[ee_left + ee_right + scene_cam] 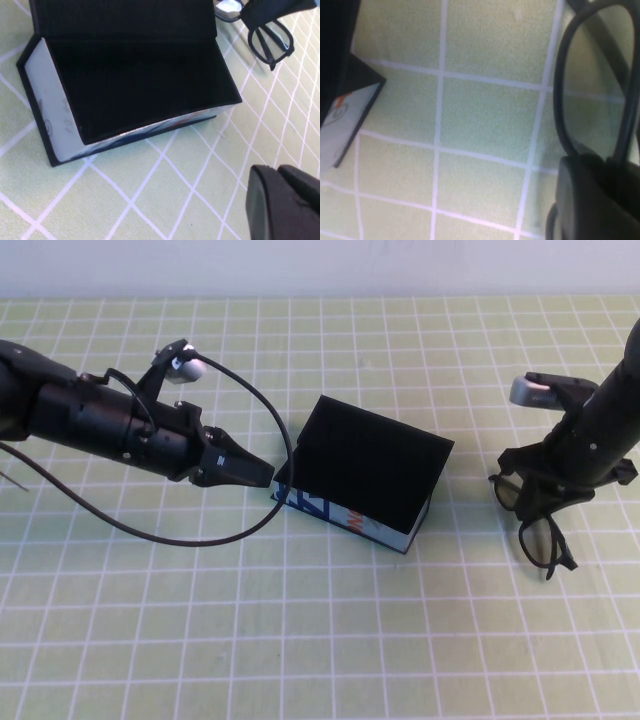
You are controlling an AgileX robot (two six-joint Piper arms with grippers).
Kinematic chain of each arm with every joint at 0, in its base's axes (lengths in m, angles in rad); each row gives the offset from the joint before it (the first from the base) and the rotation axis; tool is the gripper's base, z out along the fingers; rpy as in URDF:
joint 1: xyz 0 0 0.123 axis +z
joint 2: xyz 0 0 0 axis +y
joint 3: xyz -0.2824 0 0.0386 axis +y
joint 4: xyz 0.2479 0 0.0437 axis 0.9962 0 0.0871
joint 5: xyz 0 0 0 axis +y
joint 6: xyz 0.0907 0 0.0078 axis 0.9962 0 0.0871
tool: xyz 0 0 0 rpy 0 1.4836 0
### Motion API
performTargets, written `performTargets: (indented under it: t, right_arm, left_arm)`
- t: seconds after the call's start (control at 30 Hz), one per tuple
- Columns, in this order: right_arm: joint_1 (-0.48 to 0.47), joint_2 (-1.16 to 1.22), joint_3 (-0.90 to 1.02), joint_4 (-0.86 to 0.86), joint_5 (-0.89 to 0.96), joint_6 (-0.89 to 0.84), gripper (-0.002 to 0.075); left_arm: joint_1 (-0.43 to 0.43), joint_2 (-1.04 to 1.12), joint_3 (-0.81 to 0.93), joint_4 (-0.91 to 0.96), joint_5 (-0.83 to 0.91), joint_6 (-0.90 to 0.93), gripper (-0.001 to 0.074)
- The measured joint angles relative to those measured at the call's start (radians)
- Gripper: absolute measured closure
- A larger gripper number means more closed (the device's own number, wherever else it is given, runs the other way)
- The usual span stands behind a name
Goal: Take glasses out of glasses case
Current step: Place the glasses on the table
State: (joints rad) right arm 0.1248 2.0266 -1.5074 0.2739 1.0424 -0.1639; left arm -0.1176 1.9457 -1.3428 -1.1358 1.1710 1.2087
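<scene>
Black plastic-framed glasses (535, 525) hang pinched in the right claw (530, 502), well right of the black box-like glasses case (372, 468), already out. Lower them level onto the green gridded surface (320, 640) before releasing. Left claw (245, 470), closed and empty, sits just left of the case.

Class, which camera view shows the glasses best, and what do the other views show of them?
The high view: the whole glasses show there, right of the case, held by the right gripper. The left wrist view catches them small at its edge, beyond the left gripper. The right wrist view shows one lens rim up close and part of a temple arm.
</scene>
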Motion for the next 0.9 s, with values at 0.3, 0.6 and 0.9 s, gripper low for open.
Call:
performTargets:
  t: [0.3,0.6,0.9]
  right_arm:
    - [0.0,0.004,-0.015,-0.01,0.026,0.005,0.0398]
    - [0.0,0.002,-0.13,-0.142,0.154,0.093,0.0477]
    - [0.0,-0.243,0.113,-0.152,0.154,0.099,0.0725]
  left_arm:
    - [0.0,0.0,0.0,0.0,0.0,-0.001,0.0739]
    - [0.0,0.0,0.0,0.0,0.005,-0.005,0.0739]
    - [0.013,-0.069,0.0,0.0,-0.15,-0.005,0.0739]
